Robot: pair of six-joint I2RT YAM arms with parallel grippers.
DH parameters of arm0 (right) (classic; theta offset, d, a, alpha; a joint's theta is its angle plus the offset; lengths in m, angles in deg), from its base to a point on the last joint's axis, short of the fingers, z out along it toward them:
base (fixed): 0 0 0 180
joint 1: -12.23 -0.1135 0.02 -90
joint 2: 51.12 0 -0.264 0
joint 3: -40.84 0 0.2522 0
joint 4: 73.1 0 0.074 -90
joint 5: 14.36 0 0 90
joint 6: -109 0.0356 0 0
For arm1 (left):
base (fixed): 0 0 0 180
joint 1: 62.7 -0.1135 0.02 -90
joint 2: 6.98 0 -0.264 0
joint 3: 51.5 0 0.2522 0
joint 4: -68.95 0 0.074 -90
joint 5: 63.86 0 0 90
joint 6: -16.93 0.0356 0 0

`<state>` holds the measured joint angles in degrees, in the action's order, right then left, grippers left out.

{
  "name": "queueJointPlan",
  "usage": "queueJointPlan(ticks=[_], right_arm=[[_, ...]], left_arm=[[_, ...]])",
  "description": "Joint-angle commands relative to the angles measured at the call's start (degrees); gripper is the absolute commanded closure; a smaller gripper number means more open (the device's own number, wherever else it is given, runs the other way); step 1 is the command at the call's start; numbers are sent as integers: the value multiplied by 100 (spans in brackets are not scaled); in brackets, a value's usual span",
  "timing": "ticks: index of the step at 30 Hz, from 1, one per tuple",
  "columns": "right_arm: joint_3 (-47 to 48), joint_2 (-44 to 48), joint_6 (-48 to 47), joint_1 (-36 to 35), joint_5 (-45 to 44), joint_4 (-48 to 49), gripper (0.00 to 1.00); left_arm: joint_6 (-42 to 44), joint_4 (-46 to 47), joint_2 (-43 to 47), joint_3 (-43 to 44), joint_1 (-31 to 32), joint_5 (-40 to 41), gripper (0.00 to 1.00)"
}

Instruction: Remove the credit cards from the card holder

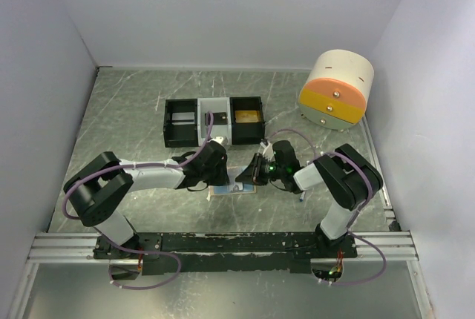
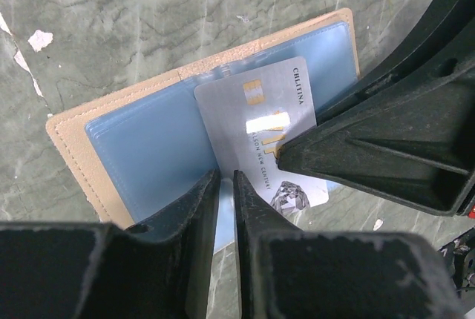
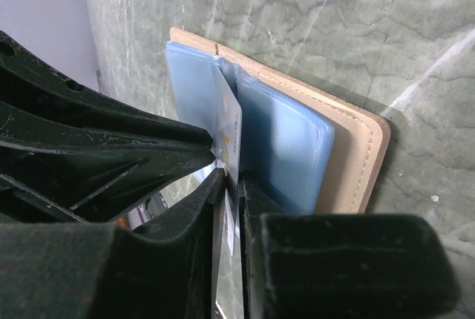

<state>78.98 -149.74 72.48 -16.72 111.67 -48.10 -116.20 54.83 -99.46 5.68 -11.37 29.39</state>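
The card holder point(image 2: 141, 141) point(image 1: 236, 188) lies open on the table, tan rim outward and pale blue sleeves up, between both grippers. A silver-grey credit card point(image 2: 260, 122) sticks partway out of its middle sleeve. My left gripper point(image 2: 226, 175) is nearly shut, with a thin blue sleeve edge of the holder between its fingers. My right gripper point(image 3: 231, 176) is shut on the card point(image 3: 231, 130), which stands edge-on between its jaws. In the left wrist view, the right fingers point(image 2: 297, 152) rest over the card's right edge. From above, the left gripper point(image 1: 223, 176) and the right gripper point(image 1: 256, 172) almost meet.
A black-and-white three-compartment tray point(image 1: 214, 120) stands just behind the grippers. A round cream container point(image 1: 338, 89) with orange, yellow and green fronts sits at the back right. White walls close the table on three sides.
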Motion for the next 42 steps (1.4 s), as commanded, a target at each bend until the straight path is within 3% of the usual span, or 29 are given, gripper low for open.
queueJointPlan(ticks=[1,4,12,22,32,42], right_arm=[[45,-13,-66,-32,-109,-139,91],[55,202,-197,-31,-401,-458,100],[101,1070,-691,-24,-1203,-1452,100],[3,1636,-1009,-40,-1039,-1086,100],[137,2127,-1451,-137,-1133,-1083,100],[410,2591,-2549,-932,-2102,-1548,100]], left_arm=[[-13,-267,-64,-88,53,51,74],[-15,-275,-27,-115,53,94,74],[-83,-143,355,-317,57,270,71],[-13,-50,743,-310,59,177,62],[267,-705,1161,-154,-76,607,44],[605,-1285,1835,-170,-858,654,27]])
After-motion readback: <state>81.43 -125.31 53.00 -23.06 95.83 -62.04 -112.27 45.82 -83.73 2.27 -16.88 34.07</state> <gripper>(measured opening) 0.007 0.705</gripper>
